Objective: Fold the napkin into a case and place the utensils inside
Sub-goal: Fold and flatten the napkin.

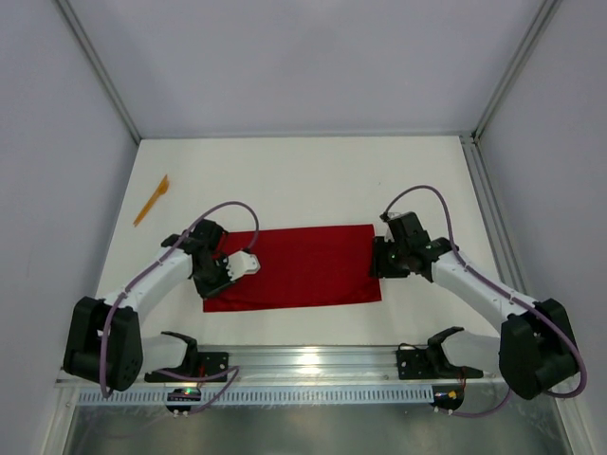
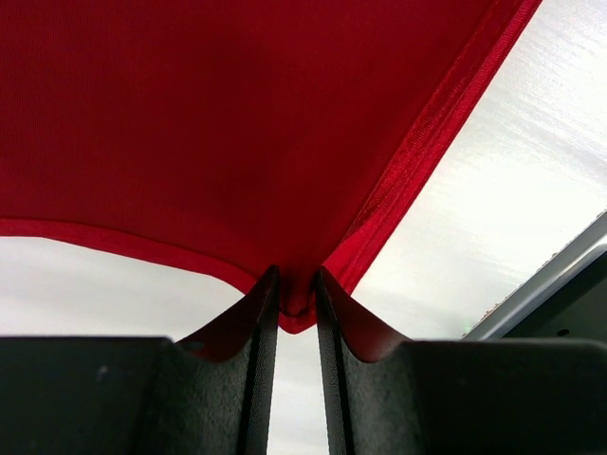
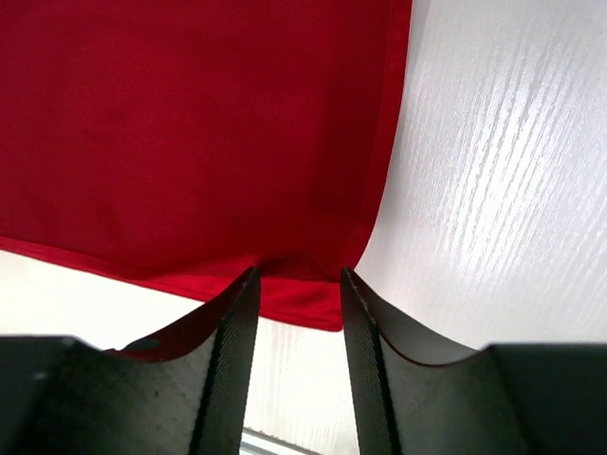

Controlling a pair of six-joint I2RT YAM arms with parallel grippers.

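Note:
The red napkin [image 1: 303, 265] lies on the white table as a wide, flat rectangle between the two arms. My left gripper [image 1: 216, 282] is at its left end. In the left wrist view the cloth [image 2: 237, 123] draws to a point at a corner, which sits between the narrow jaws of the left gripper [image 2: 297, 284]. My right gripper [image 1: 377, 261] is at the right end. In the right wrist view it [image 3: 299, 280] stands open over the napkin's [image 3: 190, 123] corner, which lies slack. One orange utensil [image 1: 152, 201] lies at the far left, apart from the cloth.
A metal rail [image 1: 313, 360] runs along the near edge, with two black brackets [image 1: 185, 353] [image 1: 436, 351] on it. Grey walls enclose the table on the left, back and right. A metal strip [image 1: 488, 218] borders the right side.

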